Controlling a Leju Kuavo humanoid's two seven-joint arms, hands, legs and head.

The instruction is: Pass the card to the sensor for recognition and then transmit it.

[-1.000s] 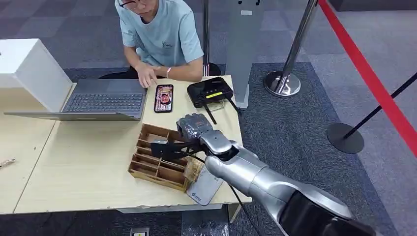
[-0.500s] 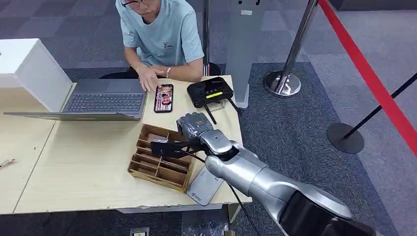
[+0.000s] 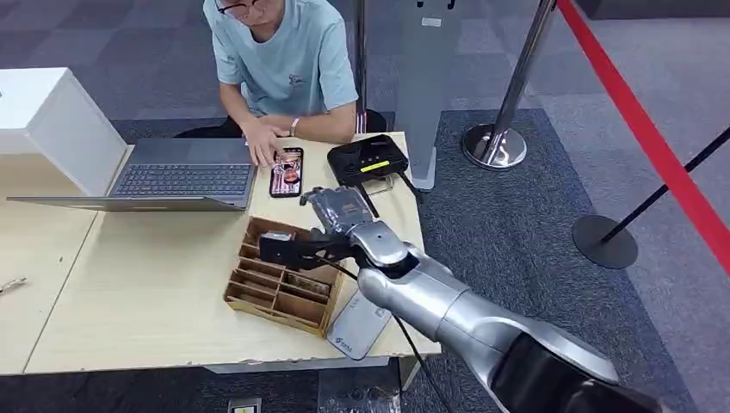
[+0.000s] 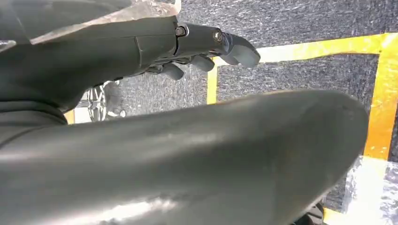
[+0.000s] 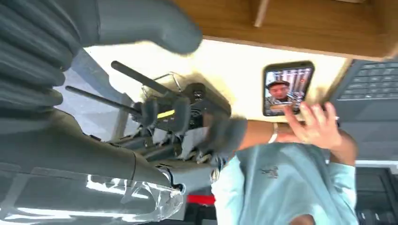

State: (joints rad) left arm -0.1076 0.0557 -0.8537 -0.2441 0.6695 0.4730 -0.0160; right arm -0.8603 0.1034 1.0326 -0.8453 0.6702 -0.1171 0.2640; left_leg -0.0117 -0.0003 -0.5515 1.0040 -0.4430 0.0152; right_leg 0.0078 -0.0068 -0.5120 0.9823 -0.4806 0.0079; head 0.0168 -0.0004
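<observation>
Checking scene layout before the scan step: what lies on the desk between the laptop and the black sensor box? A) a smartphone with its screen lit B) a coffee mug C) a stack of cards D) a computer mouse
A: a smartphone with its screen lit lies between the laptop and the black sensor box.

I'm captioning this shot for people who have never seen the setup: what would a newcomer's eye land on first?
First the robot's silver right arm, reaching in from the lower right with its right hand above the wooden compartment tray near the table's front edge. Next the person in a light blue shirt seated across the table, touching a lit phone between the open laptop and the black sensor box. A red barrier tape crosses the carpet at right.
</observation>
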